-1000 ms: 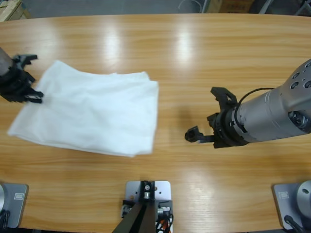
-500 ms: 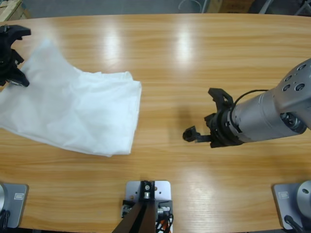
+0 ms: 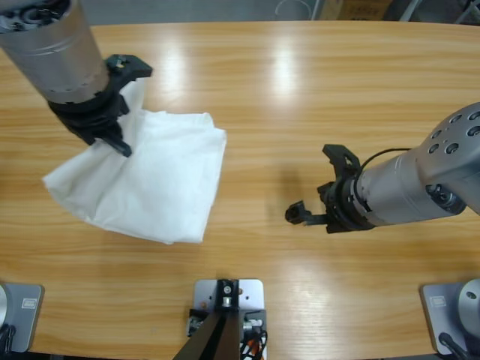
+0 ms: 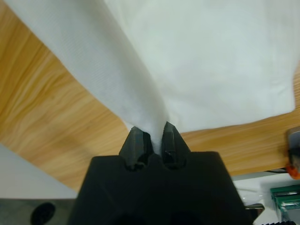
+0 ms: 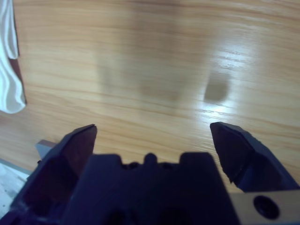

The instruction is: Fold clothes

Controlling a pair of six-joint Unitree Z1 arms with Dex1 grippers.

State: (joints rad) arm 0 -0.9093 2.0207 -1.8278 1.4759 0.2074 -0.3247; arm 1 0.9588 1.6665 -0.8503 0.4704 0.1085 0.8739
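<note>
The clothes are one white T-shirt (image 3: 161,184), folded over and wrinkled, lying on the left half of the wooden table (image 3: 300,90). My left gripper (image 3: 118,135) comes down from the upper left and is shut on the shirt's upper left edge, which it holds raised. In the left wrist view the fabric (image 4: 211,56) runs in a pinched ridge straight into the left gripper (image 4: 153,133). My right gripper (image 3: 322,191) hovers open over bare wood right of the middle, well apart from the shirt. Nothing is between its jaws in the right wrist view (image 5: 152,127), where a strip of the shirt (image 5: 9,79) shows at the left edge.
Bare wood (image 3: 360,82) stretches across the table's middle and right side. The table's far edge (image 3: 247,22) runs along the top of the high view, with floor and boxes beyond it.
My left arm has swung in from the table's left edge towards the middle, carrying the shirt's edge with it. The shirt has shifted and bunched. My right arm has hardly moved.
</note>
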